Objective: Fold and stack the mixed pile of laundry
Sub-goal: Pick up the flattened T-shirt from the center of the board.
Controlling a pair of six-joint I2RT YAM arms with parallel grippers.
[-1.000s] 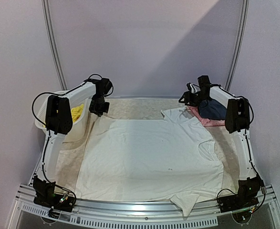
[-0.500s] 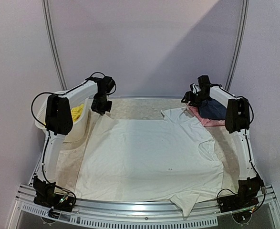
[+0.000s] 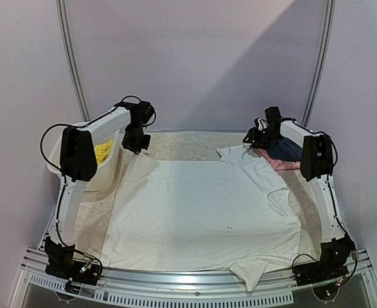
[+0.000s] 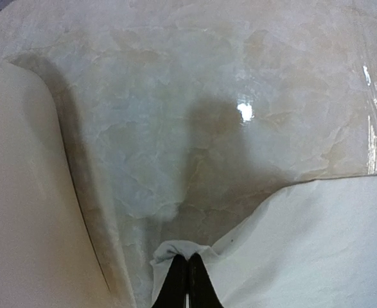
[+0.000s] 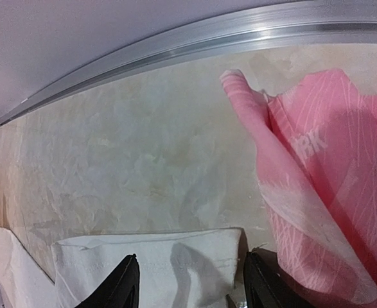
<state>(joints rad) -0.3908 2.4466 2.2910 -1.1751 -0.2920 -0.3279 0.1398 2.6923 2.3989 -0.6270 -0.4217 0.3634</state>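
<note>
The white T-shirt [image 3: 201,205] lies spread flat across the table. My left gripper [image 3: 137,146] is shut on its far left corner, and in the left wrist view the fingertips [image 4: 188,258] pinch a small bunch of white cloth [image 4: 291,244]. My right gripper [image 3: 252,137] hangs open over the far right sleeve [image 3: 236,154]. In the right wrist view the sleeve end [image 5: 175,263] lies between the two spread fingers of the gripper [image 5: 191,279]. The yellow shorts [image 3: 103,151] sit in the white basket [image 3: 108,176] at the left.
A folded pink garment [image 3: 279,163] [image 5: 323,179] with a dark blue one [image 3: 286,149] on top lies just right of my right gripper. The basket wall [image 4: 15,192] stands close to the left of my left gripper. A metal rail [image 5: 175,42] runs along the far table edge.
My left gripper has shifted a little up and to the right, drawing the T-shirt corner out with it. My right gripper has edged slightly left over the sleeve.
</note>
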